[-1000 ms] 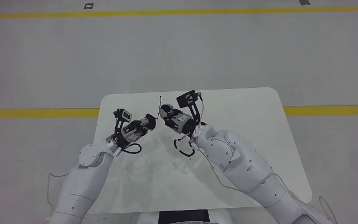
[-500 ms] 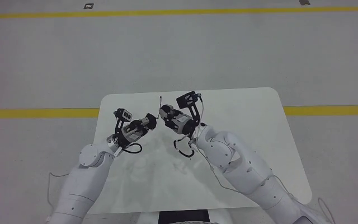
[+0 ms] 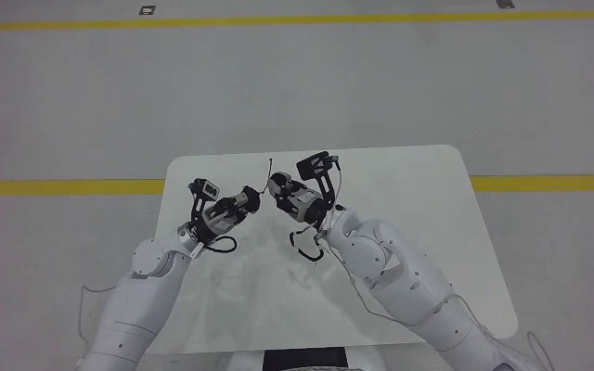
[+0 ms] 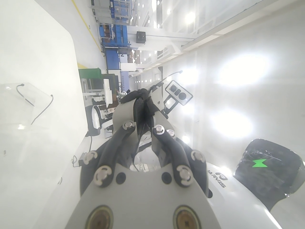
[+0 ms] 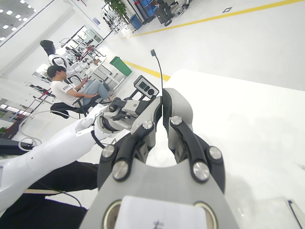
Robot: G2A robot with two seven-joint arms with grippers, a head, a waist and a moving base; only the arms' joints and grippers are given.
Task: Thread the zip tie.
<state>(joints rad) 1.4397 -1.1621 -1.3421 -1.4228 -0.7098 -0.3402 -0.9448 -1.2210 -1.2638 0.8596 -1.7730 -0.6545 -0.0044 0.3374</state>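
Note:
A thin black zip tie (image 5: 159,69) stands up out of my right gripper (image 5: 162,101), which is shut on its strap; the square head (image 5: 152,53) is free at the top. From above, the zip tie (image 3: 269,169) rises from the right gripper (image 3: 275,185) over the far part of the white table (image 3: 418,185). My left gripper (image 3: 254,197) sits just left of it, tips almost touching, and is shut (image 4: 143,101). Whether it pinches anything cannot be made out. The tie's head end (image 4: 180,71) shows beyond the left fingers.
A clear tray (image 4: 14,110) holding spare black zip ties (image 4: 43,110) lies on the table near the robot's side; one corner of the tray (image 5: 286,206) shows by the right arm. A person sits on a chair off the table's left side.
The right gripper and the zip tie have shifted slightly to the right. The left gripper has stayed in place.

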